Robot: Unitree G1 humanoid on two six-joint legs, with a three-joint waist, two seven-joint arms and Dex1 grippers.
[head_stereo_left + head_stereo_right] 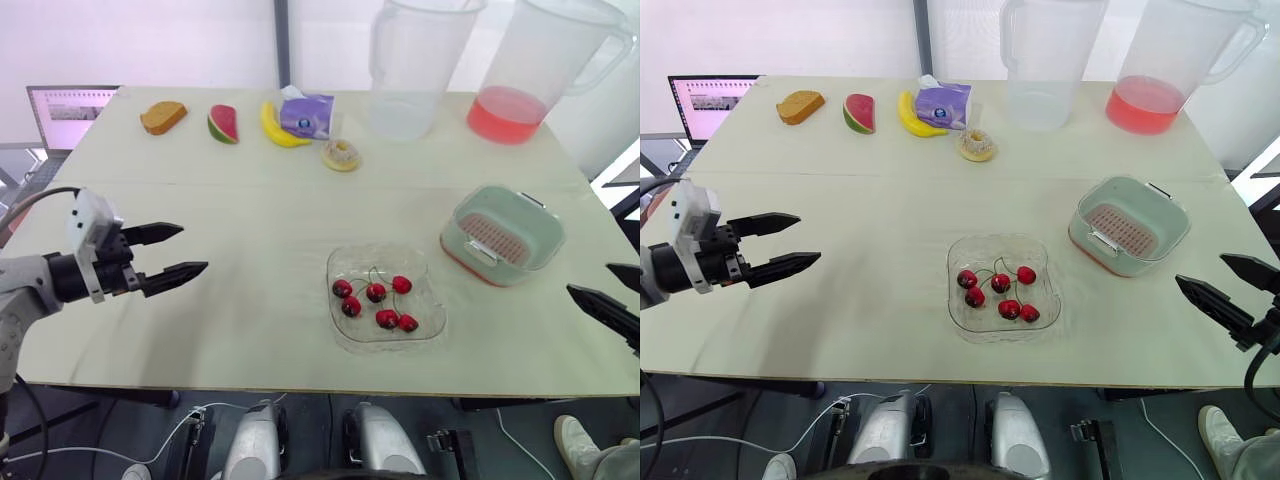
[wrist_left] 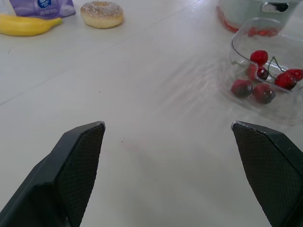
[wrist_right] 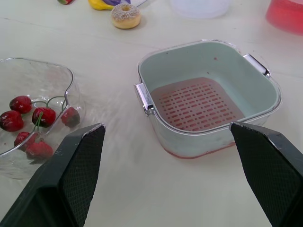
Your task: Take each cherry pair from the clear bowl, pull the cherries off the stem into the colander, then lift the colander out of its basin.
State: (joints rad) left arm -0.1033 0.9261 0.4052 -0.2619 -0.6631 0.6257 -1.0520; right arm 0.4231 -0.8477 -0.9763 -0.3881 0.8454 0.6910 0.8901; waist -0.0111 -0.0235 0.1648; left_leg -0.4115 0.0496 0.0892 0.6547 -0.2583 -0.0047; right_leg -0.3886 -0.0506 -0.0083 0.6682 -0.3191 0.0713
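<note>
A clear bowl (image 1: 340, 330) near the table's front middle holds several red cherries (image 1: 376, 292) joined in pairs by green stems. To its right stands a mint-green colander (image 1: 540, 232) with a slotted pink bottom, set in its basin (image 1: 470, 264); nothing lies inside it. My left gripper (image 1: 182, 251) hovers open over the table's left side, well left of the bowl. My right gripper (image 1: 1230, 286) hangs open at the table's right edge, in front of the colander (image 3: 208, 101). Neither gripper holds anything.
Along the far edge lie a bread slice (image 1: 163, 117), a watermelon wedge (image 1: 223, 124), a banana (image 1: 276, 127), a purple tissue pack (image 1: 307, 113) and a doughnut (image 1: 341, 154). A clear pitcher (image 1: 415, 65) and a pitcher of red liquid (image 1: 535, 70) stand far right. A laptop (image 1: 70, 110) sits past the left edge.
</note>
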